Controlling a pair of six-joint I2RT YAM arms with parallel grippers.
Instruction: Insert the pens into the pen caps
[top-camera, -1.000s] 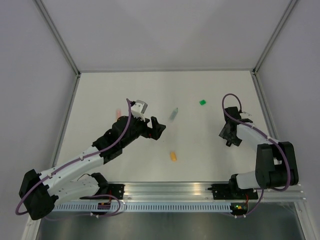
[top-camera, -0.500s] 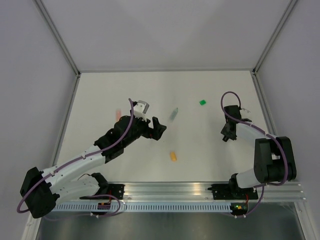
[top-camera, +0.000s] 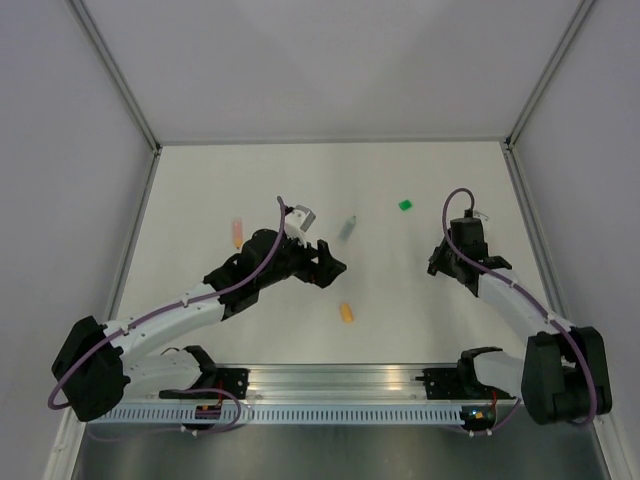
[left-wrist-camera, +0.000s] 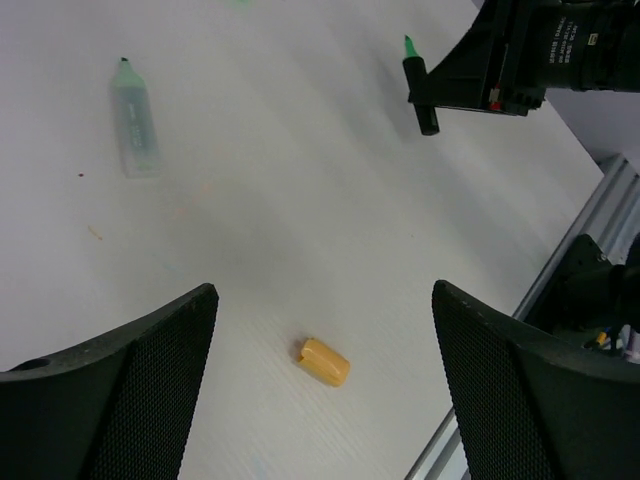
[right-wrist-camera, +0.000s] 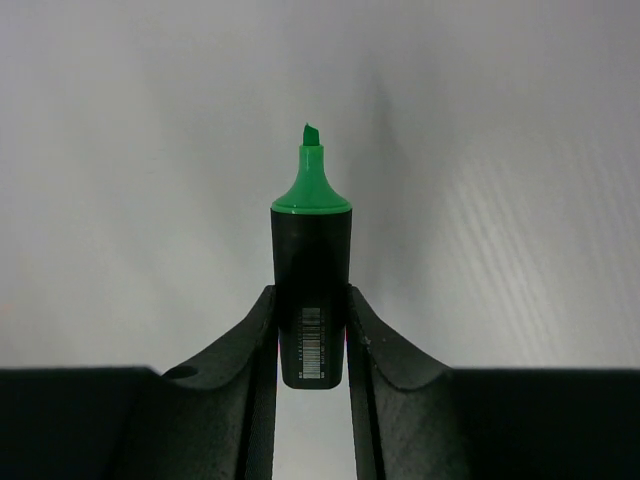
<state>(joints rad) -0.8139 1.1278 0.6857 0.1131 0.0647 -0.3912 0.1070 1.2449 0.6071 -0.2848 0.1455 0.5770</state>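
Note:
A black pen with a green tip stands between the fingers of my right gripper, which is shut on its barrel; the tip points away from the wrist. The same pen shows at the right of the table. My left gripper is open above the orange-yellow cap, which lies on the table between the two fingers and touches neither. In the top view that cap lies just right of and nearer than the left gripper. The green cap lies farther back.
A pale translucent marker with a green tip lies behind the left gripper. A pink-orange pen lies at the left. Grey walls close the back and both sides. The aluminium rail runs along the near edge.
My left gripper has moved right and nearer, towards the orange-yellow cap. My right gripper's jaws have narrowed onto the black pen and the arm has swung left.

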